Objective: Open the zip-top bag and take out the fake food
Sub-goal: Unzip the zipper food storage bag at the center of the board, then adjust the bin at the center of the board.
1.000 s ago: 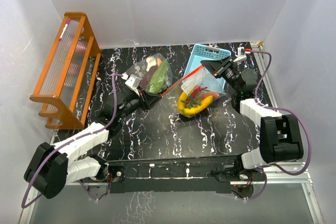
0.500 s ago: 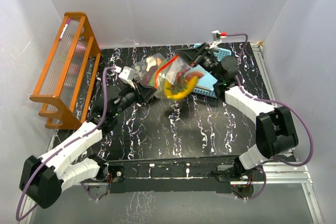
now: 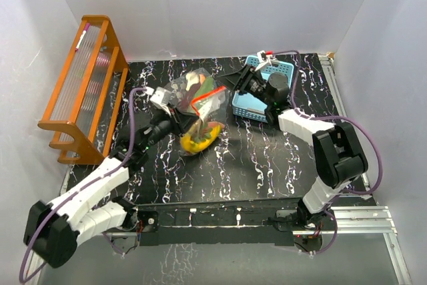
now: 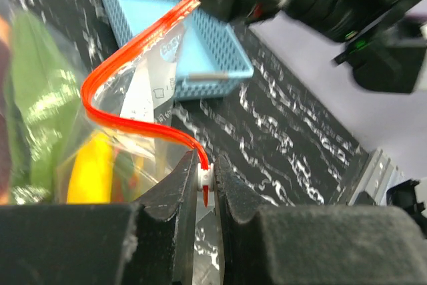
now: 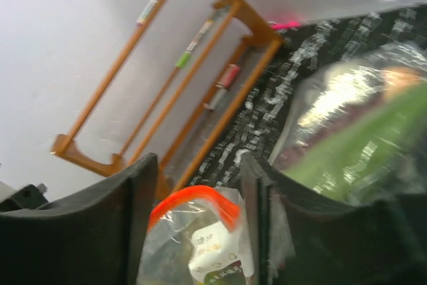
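Zip-top bag (image 3: 203, 113) sits mid-table with the fake food inside it, so the opening step is in hand and nothing is out yet. Nearest the bases, the left gripper (image 4: 207, 165) is clamped tight on the white tab (image 4: 207, 177) at one end of the red zip strip (image 4: 142, 37), and the strip curves away from those fingers toward the far side. Just beyond the grip, the yellow banana (image 3: 200, 141) lies in the bag's low end, against the clear plastic; whether that end rests on the black marble table (image 3: 267, 158) or hangs just over it I cannot tell. The strip reads as one band along the length that shows, so the mouth looks mostly sealed. Behind this bag lies a second clear bag (image 3: 183, 88) with a green leafy piece (image 3: 203, 89) in it. Farther on, the right gripper (image 5: 197, 165) stands with its jaws apart, gripping nothing: the red-edged rim of the bag lies in the gap between them with space on both sides. The light-blue basket (image 3: 267, 71) is just behind that arm, and the wooden rack (image 3: 83, 85) stands at the far left. The next move probably calls for the right jaws to close on the rim while the left draws the tab along the strip, with the pull along the zip so the rim does not slip free.
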Available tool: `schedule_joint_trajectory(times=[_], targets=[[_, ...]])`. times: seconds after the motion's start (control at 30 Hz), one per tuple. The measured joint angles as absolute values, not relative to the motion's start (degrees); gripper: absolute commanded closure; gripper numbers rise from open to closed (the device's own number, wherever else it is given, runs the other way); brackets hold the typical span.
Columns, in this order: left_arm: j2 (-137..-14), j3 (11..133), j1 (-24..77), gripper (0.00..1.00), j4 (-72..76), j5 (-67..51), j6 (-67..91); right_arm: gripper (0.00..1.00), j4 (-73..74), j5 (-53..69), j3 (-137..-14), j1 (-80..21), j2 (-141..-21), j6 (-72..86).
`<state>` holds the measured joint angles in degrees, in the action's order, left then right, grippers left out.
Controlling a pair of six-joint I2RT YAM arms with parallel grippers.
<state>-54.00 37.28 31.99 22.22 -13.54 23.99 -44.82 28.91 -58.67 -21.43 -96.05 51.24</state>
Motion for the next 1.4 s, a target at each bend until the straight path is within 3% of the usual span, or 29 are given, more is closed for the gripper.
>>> schedule_joint_trajectory(times=[0.13, 0.23, 0.37, 0.47, 0.6, 0.7, 0.8, 0.93, 1.03, 1.17, 1.4], targets=[[-62.0, 33.5, 32.88, 1.0, 24.99, -15.66, 25.69, 0.37, -37.52, 26.61, -52.88, -18.68, -90.96, 47.48], [-64.93, 31.51, 35.11, 1.0, 26.28, -15.9, 25.54, 0.49, -29.71, 22.81, -50.43, -17.96, -83.53, 43.03], [-66.24, 31.18, 36.8, 1.0, 28.82, -16.36, 25.39, 0.77, -23.94, 19.81, -50.35, -18.0, -74.85, 38.15], [-67.61, 31.18, 37.01, 1.0, 31.51, -17.02, 25.43, 0.87, -22.37, 20.05, -50.35, -18.28, -71.46, 36.12], [-69.28, 31.2, 37.28, 1.0, 33.54, -18.44, 25.71, 0.88, -20.93, 20.71, -50.0, -20.34, -72.66, 35.59], [-69.12, 31.31, 37.78, 1.0, 34.74, -20.88, 25.78, 0.8, -19.79, 20.14, -48.82, -22.37, -74.5, 35.11], [-68.03, 31.51, 38.54, 1.0, 34.89, -23.16, 25.74, 0.8, -17.04, 16.36, -47.83, -22.98, -76.14, 34.63], [-66.11, 31.77, 38.92, 1.0, 34.46, -24.71, 25.32, 0.79, -16.14, 13.5, -47.83, -17.8, -78.61, 35.55], [-65.67, 31.97, 38.92, 1.0, 34.02, -24.88, 24.82, 0.68, -16.03, 12.19, -47.83, -11.79, -82.02, 36.58], [-65.67, 31.97, 38.92, 1.0, 33.1, -24.86, 24.01, 0.68, -10.52, 8.99, -51.09, -6.44, -88.71, 35.35], [-65.67, 31.97, 38.92, 1.0, 32.47, -24.84, 22.79, 0.68, -1.06, 3.62, -56.97, -5.72, -93.89, 30.94]])
